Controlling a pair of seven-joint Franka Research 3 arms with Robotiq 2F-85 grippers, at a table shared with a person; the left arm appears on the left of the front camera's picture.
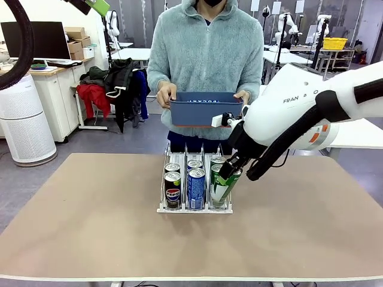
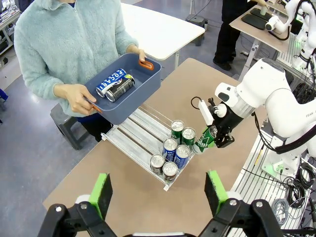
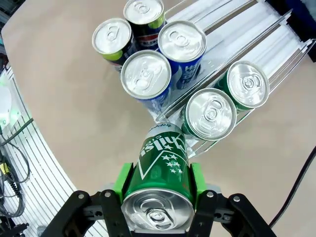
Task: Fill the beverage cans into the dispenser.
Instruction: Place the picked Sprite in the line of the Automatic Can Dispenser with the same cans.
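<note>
Clamped tight between the right gripper's [image 1: 230, 175] green pads: a green can [image 3: 159, 163], tilted, base down at the front corner of the dispenser [image 2: 134, 129], just beside the front can of the green lane. Standing in the rack: six cans [image 2: 170, 147], two per lane, bunched at the robot's end. Farther out, in the person's hands [image 2: 79, 98]: a dark blue bin [image 2: 148, 81] with two more cans [image 2: 114, 83] lying inside. Well above the table, spread wide and gripping nothing: the left gripper [image 2: 159, 196].

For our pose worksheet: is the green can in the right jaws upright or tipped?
Tipped: the can leans, unlike the upright cans in the rack.
</note>
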